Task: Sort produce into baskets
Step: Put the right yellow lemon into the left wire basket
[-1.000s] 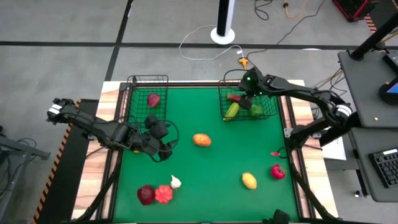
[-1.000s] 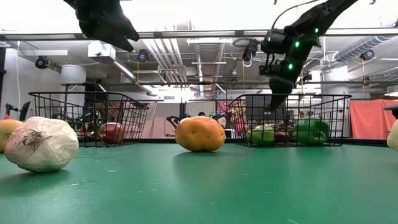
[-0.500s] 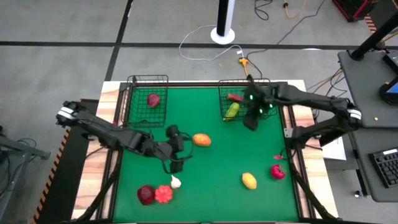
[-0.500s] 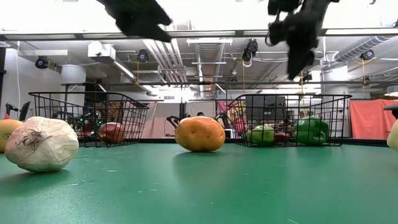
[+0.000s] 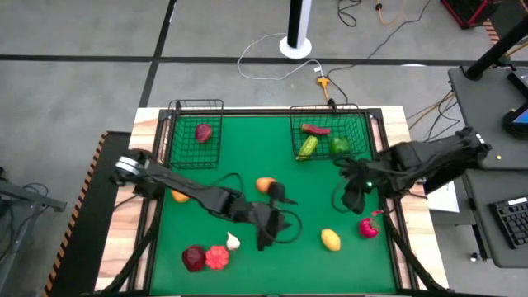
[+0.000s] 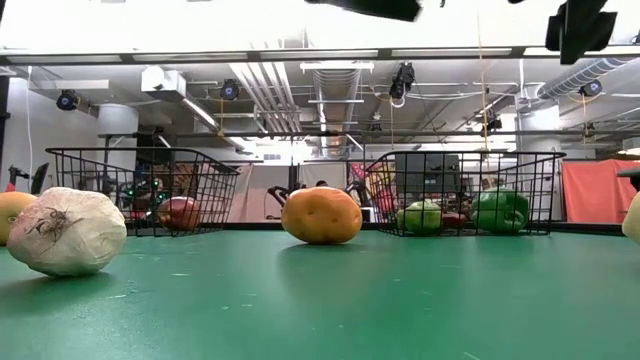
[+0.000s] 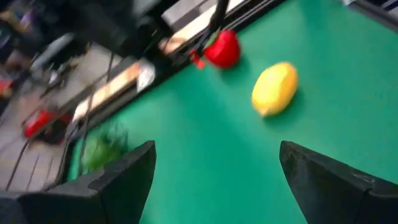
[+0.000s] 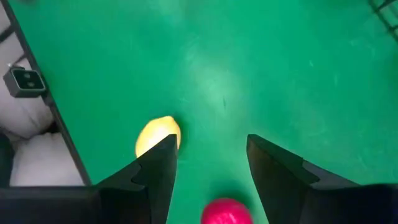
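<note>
Near the mat's right edge, your right gripper hovers with fingers parted and empty, just above a glossy red pepper and slightly right of a smooth yellow lemon. Your left gripper, also spread and holding nothing, hangs over the mat's middle, the lemon to its right and an orange potato just behind it. Toward the far edge, two black wire baskets hold sorted pieces.
</note>
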Robot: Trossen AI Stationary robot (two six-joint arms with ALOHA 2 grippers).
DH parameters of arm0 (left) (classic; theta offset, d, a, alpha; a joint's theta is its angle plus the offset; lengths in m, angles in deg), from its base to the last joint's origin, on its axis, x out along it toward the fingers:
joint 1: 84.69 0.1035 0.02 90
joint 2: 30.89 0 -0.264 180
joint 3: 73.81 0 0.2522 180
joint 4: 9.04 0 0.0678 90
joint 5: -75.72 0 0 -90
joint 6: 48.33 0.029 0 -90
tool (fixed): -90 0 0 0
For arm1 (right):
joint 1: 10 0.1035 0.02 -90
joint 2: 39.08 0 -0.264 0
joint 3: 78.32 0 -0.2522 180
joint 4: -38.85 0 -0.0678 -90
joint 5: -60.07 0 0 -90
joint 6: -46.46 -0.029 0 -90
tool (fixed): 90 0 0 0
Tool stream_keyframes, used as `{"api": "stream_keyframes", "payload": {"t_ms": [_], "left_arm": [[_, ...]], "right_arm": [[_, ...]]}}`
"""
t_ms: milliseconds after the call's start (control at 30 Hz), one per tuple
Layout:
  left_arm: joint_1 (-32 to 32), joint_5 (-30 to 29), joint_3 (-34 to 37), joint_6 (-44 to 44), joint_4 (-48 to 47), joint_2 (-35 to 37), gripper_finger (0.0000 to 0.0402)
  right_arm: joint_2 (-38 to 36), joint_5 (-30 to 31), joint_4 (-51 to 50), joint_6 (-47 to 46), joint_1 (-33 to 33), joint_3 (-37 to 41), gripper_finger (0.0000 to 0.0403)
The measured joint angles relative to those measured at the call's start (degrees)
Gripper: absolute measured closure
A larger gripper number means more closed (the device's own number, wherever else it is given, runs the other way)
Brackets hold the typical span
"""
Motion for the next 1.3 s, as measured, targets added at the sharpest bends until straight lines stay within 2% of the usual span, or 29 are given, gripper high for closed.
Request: {"api": "stream_keyframes", "payload": {"t_ms": [133, 367, 767, 933, 1300], "left_arm": [[2.0, 8.6, -6.9, 4.6, 2.0, -7.6, 0.0080], [5.1, 18.9, -15.1, 7.2, 1.9, -18.0, 0.0080], [6.2, 22.5, -17.7, 7.6, 5.8, -24.6, 0.0080], [6.3, 24.9, -17.7, 7.4, 11.7, -26.4, 0.0080], [6.4, 27.9, -17.7, 6.7, 17.5, -30.5, 0.0080]], "right_arm": [[-2.2, 2.3, 0.0, -3.6, 2.9, 0.0, 0.0218], [-3.7, 4.0, 0.1, -4.8, 3.3, 0.0, 0.0215], [-3.2, 5.3, 0.0, -4.6, 3.3, 0.0, 0.0211], [-3.2, 5.5, 0.1, -4.4, 3.3, 0.0, 0.0206], [-2.2, 5.5, 0.1, -5.0, 3.2, 0.0, 0.0206]]}}
